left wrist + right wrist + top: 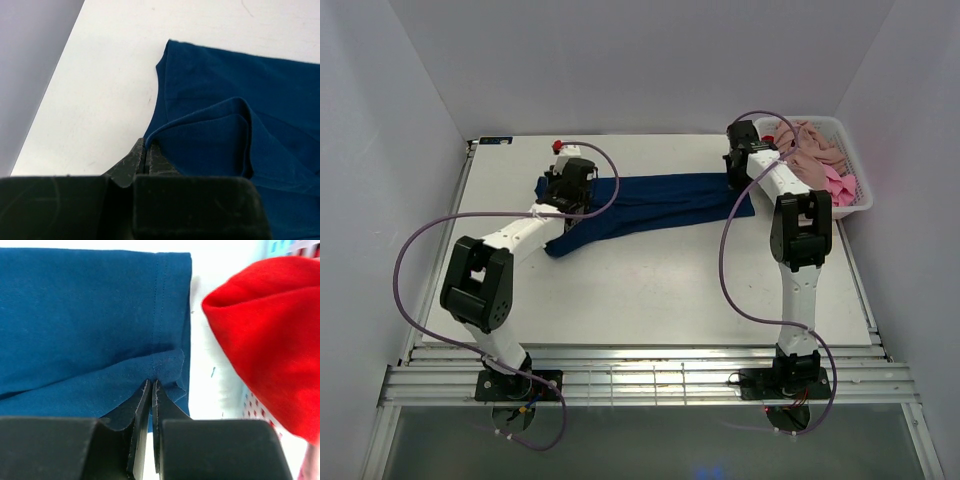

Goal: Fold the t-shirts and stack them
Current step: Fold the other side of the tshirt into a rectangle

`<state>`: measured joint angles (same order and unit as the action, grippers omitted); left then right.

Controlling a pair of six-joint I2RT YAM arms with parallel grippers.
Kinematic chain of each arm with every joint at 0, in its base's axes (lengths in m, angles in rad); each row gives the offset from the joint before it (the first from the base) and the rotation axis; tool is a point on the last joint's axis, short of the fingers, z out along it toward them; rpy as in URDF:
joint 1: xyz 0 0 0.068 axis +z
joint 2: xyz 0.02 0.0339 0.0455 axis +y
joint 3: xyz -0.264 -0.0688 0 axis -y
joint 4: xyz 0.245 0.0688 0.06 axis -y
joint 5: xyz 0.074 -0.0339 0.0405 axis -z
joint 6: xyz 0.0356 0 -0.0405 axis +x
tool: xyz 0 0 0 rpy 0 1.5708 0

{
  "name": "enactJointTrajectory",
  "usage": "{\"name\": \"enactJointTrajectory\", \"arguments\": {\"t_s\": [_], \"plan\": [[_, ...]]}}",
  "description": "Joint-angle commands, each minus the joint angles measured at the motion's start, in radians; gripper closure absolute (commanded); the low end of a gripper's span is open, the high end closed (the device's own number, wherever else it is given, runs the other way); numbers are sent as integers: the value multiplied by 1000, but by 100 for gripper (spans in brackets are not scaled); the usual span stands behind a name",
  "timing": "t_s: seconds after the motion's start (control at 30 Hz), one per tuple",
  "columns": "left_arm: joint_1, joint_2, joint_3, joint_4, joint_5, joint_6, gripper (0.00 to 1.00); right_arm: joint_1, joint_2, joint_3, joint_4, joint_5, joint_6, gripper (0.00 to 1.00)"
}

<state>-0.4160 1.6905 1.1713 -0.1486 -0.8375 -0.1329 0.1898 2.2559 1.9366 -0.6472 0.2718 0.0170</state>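
Note:
A navy blue t-shirt (660,205) lies as a long folded strip across the middle of the table. My left gripper (568,182) is shut on its left edge; in the left wrist view the cloth (240,115) rises into the closed fingertips (146,150). My right gripper (740,160) is shut on the shirt's right end; in the right wrist view the hemmed cloth (90,315) is pinched at the tips (151,385). A red t-shirt (270,335) lies in the basket. Dusty pink-beige (815,150) and bright pink (838,187) t-shirts fill the basket.
A white slotted basket (860,205) stands at the back right table edge, close to my right arm. Walls close the table on the left, back and right.

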Motion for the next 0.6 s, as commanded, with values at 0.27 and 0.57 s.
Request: {"name": "enactJointTrajectory", "arguments": {"t_s": [0.27,0.57], "plan": [[54,168,254,110,64,217,100,-10,48,58,4,3,-12,91],[65,285,379,139,95,325,100,-10,51,76,1,6,-12,91]]}}
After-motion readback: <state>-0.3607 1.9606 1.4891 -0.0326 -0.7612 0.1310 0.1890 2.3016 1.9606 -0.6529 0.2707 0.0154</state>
